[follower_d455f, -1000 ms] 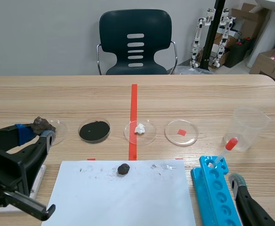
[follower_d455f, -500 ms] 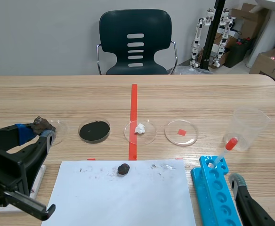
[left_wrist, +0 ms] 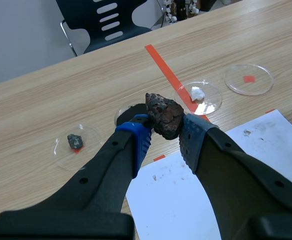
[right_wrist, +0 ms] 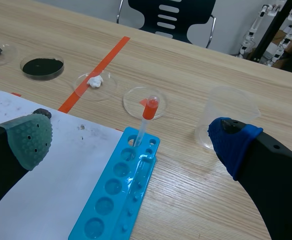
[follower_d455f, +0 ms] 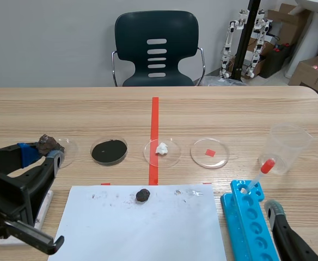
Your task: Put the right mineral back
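Observation:
My left gripper (left_wrist: 165, 132) is shut on a rough dark brown mineral (left_wrist: 164, 115), held above the table's left side; in the scene view this mineral (follower_d455f: 48, 143) sits at the gripper's tip beside the leftmost petri dish (follower_d455f: 67, 145). That dish (left_wrist: 61, 150) holds a small grey stone (left_wrist: 75, 141). A small dark mineral (follower_d455f: 143, 195) lies on the white paper sheet (follower_d455f: 142, 228). My right gripper (right_wrist: 131, 137) stands open above the table at the right, to the right of the blue well tray (right_wrist: 121, 200).
In a row stand a dish of black powder (follower_d455f: 109, 150), a dish with a white lump (follower_d455f: 161, 148) and a dish with a red square (follower_d455f: 209, 152). A clear beaker (follower_d455f: 287, 147) and a red-bulbed pipette (follower_d455f: 260, 173) are at the right. A chair (follower_d455f: 157, 49) stands behind the table.

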Tool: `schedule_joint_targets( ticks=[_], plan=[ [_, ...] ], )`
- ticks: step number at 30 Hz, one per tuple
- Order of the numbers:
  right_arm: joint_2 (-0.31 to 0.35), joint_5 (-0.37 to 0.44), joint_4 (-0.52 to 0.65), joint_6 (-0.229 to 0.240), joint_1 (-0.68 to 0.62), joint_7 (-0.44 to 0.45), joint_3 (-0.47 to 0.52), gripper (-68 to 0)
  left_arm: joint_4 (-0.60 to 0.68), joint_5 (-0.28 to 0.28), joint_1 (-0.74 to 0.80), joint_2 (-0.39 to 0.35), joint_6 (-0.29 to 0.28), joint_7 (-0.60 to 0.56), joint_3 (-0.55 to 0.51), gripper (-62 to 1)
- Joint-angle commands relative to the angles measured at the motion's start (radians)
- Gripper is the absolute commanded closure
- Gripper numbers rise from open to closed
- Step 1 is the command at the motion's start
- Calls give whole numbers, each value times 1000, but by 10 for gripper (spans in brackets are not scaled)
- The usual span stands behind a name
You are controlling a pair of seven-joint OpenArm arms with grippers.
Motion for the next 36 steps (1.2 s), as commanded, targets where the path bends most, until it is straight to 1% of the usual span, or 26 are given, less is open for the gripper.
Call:
schedule_joint_targets(
  ticks=[1,6,11,13,17,18,25,27,29,32,36],
  plan=[
    [0,10,14,-3,6,14,6,-679,22,-5,-3,2,2,-23,-3,-116],
    [0,10,14,-3,6,14,6,-679,21,16,-20,2,1,-21,4,-116],
    [0,10,14,-3,6,15,6,-679,19,16,-61,2,-43,-16,49,-116],
    [0,10,14,-3,6,14,6,-679,10,16,-82,2,-47,-13,75,-116],
    [0,10,14,-3,6,14,6,-679,-18,21,-135,2,-47,67,122,-116],
    [0,10,14,-3,6,14,6,-679,-37,27,-161,2,-47,87,146,-116],
    [0,10,14,-3,6,14,6,-679,-156,28,-293,2,-47,89,277,-116],
    [0,10,14,-3,6,14,6,-679,-195,38,-331,2,-47,89,311,-116],
    [0,10,14,-3,6,14,6,-679,-232,52,-369,2,-47,93,341,-116],
    [0,10,14,-3,6,14,6,-679,-283,69,-426,2,-47,130,377,-116],
    [0,10,14,-3,6,14,6,-679,-357,69,-489,2,-47,141,421,-116]
  ],
)
